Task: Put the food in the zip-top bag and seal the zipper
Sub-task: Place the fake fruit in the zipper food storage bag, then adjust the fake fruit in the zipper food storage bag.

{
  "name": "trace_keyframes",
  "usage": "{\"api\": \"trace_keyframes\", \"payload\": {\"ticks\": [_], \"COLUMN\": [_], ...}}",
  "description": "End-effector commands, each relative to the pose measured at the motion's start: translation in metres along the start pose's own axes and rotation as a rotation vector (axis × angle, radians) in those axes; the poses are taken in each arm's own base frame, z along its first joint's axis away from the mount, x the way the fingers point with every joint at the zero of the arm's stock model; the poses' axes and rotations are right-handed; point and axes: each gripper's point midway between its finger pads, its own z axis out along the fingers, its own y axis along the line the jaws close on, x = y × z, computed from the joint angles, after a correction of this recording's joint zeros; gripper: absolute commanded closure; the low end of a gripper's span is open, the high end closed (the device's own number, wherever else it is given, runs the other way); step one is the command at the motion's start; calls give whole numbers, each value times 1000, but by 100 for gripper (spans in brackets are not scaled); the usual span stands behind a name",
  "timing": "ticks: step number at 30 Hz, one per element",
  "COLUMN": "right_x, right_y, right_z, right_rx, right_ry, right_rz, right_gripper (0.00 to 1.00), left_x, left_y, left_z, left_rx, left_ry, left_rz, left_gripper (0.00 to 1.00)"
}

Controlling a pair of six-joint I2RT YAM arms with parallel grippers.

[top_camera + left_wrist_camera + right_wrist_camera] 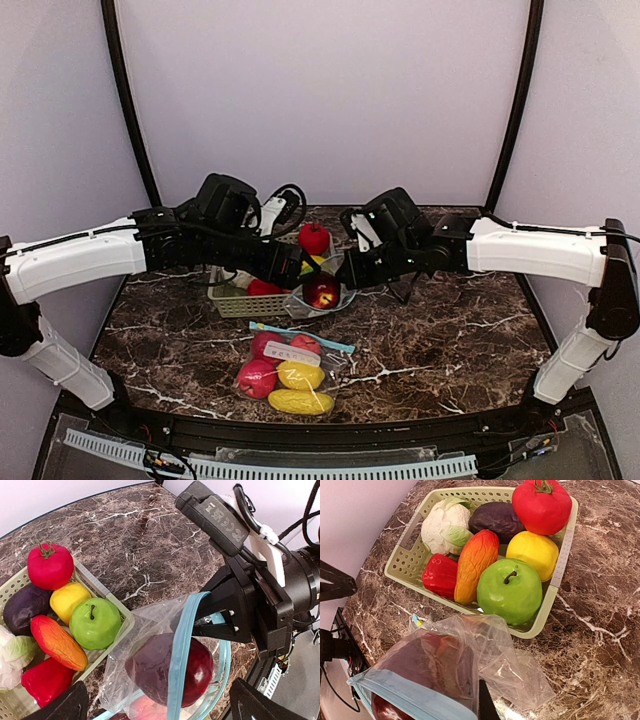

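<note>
A clear zip-top bag (pixel 150 630) with a blue zipper strip (pixel 182 645) stands open beside the basket (pixel 240 305). A dark red apple (pixel 200 672) lies inside it. My left gripper (pixel 165 705) hangs open just above the bag's mouth, holding nothing. My right gripper (pixel 352 275) is shut on the bag's zipper rim (pixel 410 695) and holds it up. More food fills the basket: a red tomato (pixel 541 502), a green apple (pixel 510 591), a lemon (pixel 532 552), a purple piece (pixel 497 517), an orange piece (pixel 475 562), a red pepper (pixel 440 575) and a cabbage (pixel 442 525).
A second zip-top bag (pixel 285 375), lying flat near the table's front edge, holds red and yellow food. Dark marbled table (pixel 450 340) with raised black edges; pale walls close behind and at both sides.
</note>
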Motion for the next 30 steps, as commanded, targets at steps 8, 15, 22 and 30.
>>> {"api": "trace_keyframes", "payload": {"ticks": [8,15,22,30], "right_x": [-8,-9,-10,-13], "right_y": [9,2,-16,-34], "right_z": [-3,-4,1,1], "right_rx": [-52,-14,99,217], "right_ry": [-28,-33,-27,-32], "right_rz": [10,17,32,39], "right_gripper": [100,100,100,100], "left_x": [-3,-2,3,23], "left_y": [-4,10,19,23], "left_z": [28,49,59,69], "left_rx": [41,-44,-141,-181], "left_ry": [6,41,99,197], "left_rz": [-65,-94,-72,-48], "left_gripper": [1,1,1,1]}}
